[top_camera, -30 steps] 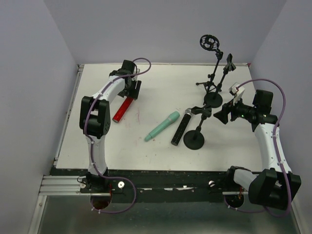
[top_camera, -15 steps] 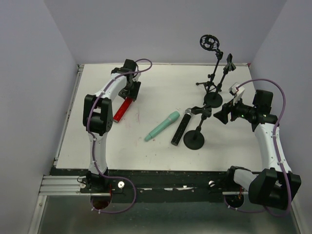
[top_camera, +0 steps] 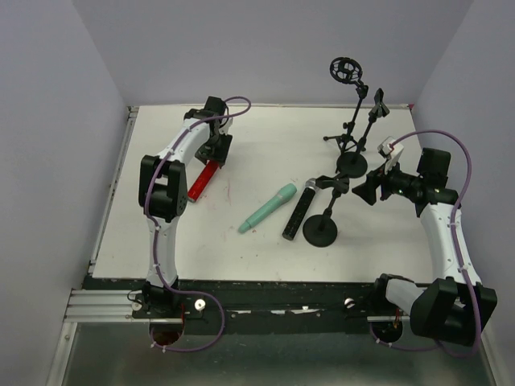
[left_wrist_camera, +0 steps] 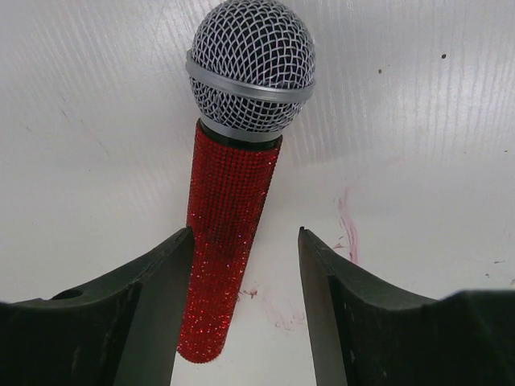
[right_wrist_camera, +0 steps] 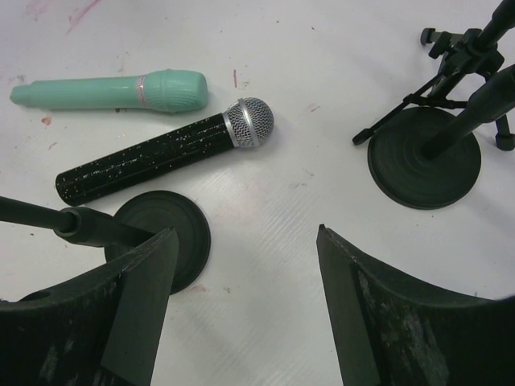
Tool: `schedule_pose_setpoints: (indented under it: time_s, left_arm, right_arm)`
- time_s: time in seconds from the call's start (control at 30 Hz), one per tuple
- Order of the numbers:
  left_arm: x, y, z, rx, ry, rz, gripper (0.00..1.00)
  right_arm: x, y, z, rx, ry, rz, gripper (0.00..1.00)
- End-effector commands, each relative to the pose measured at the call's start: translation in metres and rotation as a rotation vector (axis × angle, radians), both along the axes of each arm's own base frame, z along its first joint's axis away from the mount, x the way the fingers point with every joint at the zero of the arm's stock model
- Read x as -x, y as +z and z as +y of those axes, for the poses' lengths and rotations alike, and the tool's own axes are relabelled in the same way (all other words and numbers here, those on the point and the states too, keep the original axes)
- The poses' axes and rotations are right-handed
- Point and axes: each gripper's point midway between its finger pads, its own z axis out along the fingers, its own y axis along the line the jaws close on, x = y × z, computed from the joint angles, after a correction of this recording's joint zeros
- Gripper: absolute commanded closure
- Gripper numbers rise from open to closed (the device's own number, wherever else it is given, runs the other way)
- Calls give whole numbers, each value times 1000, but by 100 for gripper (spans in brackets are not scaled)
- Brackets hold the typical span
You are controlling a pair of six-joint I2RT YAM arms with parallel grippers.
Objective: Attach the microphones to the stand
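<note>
Left claw [left_wrist_camera: 245,237] sits open astride a glittery red microphone with silver mesh head [left_wrist_camera: 233,181], lying on a white table [left_wrist_camera: 418,121]; right claw [right_wrist_camera: 247,232] hangs open beside a black round-based stand [right_wrist_camera: 187,215].

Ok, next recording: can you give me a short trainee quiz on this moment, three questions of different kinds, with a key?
1. True or false: the black speckled microphone with silver mesh head and the all mint-green plastic microphone both lie flat on the white table.
2. Which microphone sits between the fingers of the left hand? A the black one; B the mint-green one; C the red glitter one with silver mesh head.
3. Fill the gap: the right hand is ___ and holds nothing.
Key: 1 true; 2 C; 3 open.
</note>
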Motion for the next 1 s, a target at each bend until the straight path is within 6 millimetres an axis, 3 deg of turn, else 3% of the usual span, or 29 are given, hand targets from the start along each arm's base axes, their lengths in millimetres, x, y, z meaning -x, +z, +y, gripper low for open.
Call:
schedule_pose_setpoints:
  time_s: [0.0, 0.53, 0.87, 0.97]
  left_arm:
    - [5, -3, 0, -24, -3, 37, 38]
    - [11, -4, -8, 10, -18, 110, 37]
    - [16, 6, 12, -37, -22, 94, 34]
    - [23, -2, 19, -27, -19, 128, 34]
  right_arm:
    - [5, 8, 3, -14, 26, 0, 21]
    - [6, 11, 4, -20, 27, -8, 21]
    - [8, 13, 5, -14, 34, -16, 21]
    - [8, 14, 5, -11, 36, -21, 21]
